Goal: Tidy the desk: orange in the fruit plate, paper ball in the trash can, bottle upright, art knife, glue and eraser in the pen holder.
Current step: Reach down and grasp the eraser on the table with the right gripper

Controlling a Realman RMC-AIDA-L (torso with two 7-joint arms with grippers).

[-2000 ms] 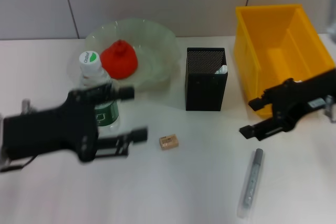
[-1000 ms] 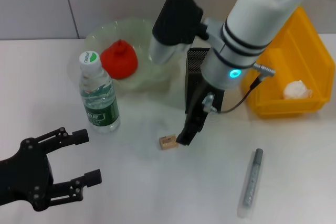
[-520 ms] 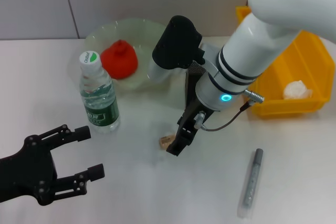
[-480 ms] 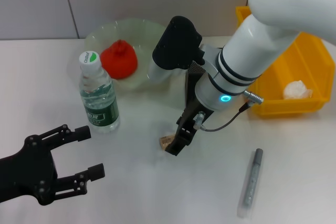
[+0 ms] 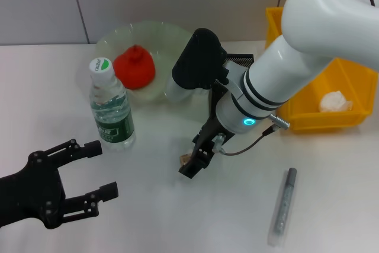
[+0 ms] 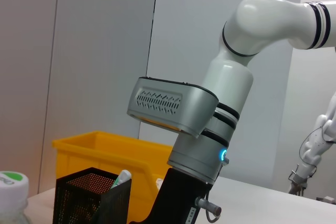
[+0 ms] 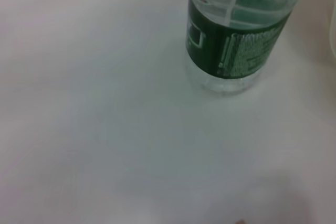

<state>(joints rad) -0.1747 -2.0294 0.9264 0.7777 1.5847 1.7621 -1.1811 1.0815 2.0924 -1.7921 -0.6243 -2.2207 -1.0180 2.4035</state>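
Right gripper drops right onto the eraser just in front of the pen holder, finger spread impossible to tell here, presumably lining up a pick, while the left gripper idles fingers apart well short of the upright bottle

My bottle stands upright at centre left, with the fruit plate behind it (orange inside). The trash can sits at right, holding the paper ball. The art knife lies lower right.
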